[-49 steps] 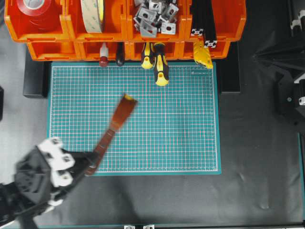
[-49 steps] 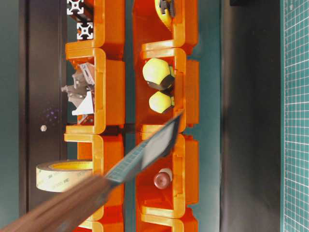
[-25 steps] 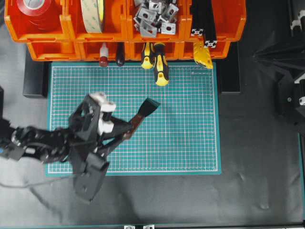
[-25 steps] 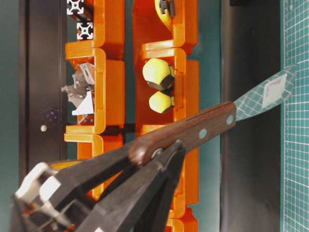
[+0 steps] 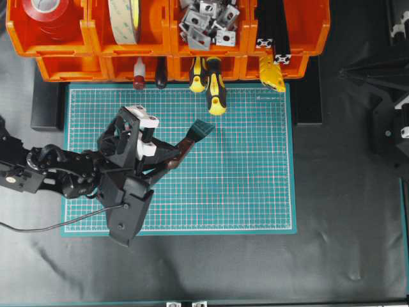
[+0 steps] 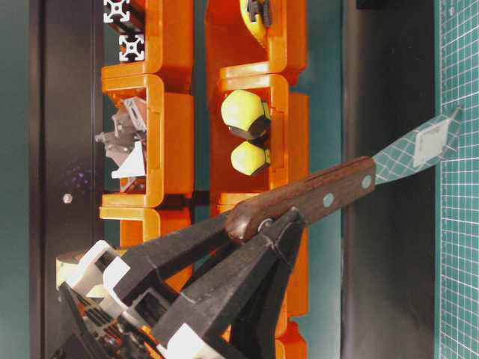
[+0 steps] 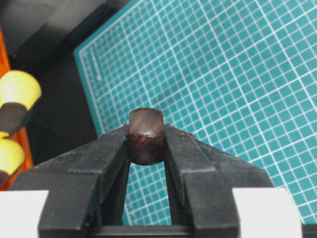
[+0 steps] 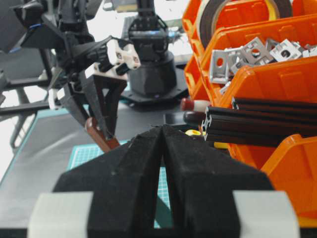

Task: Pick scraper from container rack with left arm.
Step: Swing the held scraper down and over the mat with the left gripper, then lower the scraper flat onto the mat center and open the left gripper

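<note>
The scraper (image 5: 192,141) is clear of the orange container rack (image 5: 70,67) and hangs over the green mat (image 5: 243,179). My left gripper (image 5: 171,158) is shut on the rear end of its brown wooden handle (image 6: 314,198). The grey blade (image 6: 419,146) points away from me, towards the rack and slanting down to the mat. In the left wrist view both fingers press the sides of the rounded handle end (image 7: 146,134). The right gripper (image 8: 162,130) is shut and empty, off to the right by the rack (image 8: 277,74), and it looks across at the held scraper (image 8: 99,136).
Two yellow-and-black screwdrivers (image 5: 215,89) and a red-knobbed tool (image 5: 138,80) stick out of the rack's front bins over the mat's far edge. Tape rolls (image 5: 124,19), metal brackets (image 5: 208,22) and black extrusions (image 5: 271,25) fill the back bins. A cable (image 5: 57,225) trails from the left arm.
The left arm swung from the lower left corner up over the mat with the scraper in its grip. In the last half second it edged a little towards the rack.
</note>
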Controlling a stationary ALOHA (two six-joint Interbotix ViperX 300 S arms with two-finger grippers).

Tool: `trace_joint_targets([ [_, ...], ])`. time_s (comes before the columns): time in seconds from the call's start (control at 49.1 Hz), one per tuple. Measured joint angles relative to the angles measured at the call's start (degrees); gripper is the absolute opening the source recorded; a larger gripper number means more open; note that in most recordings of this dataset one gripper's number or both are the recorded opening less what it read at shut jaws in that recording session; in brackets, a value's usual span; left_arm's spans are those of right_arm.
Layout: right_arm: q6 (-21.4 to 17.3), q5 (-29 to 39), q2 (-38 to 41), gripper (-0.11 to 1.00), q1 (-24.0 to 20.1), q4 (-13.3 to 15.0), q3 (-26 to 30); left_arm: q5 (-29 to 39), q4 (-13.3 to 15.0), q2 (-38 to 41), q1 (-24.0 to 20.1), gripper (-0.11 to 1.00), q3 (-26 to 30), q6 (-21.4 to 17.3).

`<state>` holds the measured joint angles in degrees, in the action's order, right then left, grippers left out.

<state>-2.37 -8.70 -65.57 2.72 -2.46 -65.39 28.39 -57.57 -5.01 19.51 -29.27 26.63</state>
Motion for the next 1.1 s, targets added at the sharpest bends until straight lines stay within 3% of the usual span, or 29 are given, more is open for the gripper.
trace_joint_targets([
  [0.204, 0.0, 0.7, -0.09, 0.01, 0.0, 0.0, 0.0, -0.53, 0.0, 1.05, 0.09, 0.2, 0.79, -0.53],
  [0.427, -0.26, 0.7, -0.18, 0.01, 0.18, 0.0, 0.0, -0.7, 0.0, 2.2, 0.0, 0.21, 2.02, -4.04],
  [0.468, -0.7, 0.7, -0.18, 0.01, 0.18, 0.0, 0.0, -0.62, 0.0, 2.37, 0.0, 0.28, 2.11, -4.04],
  [0.631, -2.02, 1.49, -0.18, 0.01, 0.18, 0.0, 0.0, -0.7, -0.09, 2.81, -0.18, 0.76, 2.2, -3.96],
  [0.712, -2.2, 1.76, -0.09, 0.01, 0.18, 0.0, 0.0, -0.79, 0.0, 3.25, -0.18, 0.9, 2.29, -3.87],
  [0.936, -2.2, 1.93, -0.26, 0.01, 0.18, 0.0, 0.0, 0.26, 0.0, 3.16, 0.18, 0.9, 2.81, 0.44],
  [1.099, -2.2, 1.93, -0.35, 0.01, 0.18, 0.0, 0.0, 8.44, 0.0, 1.23, 3.43, 0.9, 2.11, 3.6],
])
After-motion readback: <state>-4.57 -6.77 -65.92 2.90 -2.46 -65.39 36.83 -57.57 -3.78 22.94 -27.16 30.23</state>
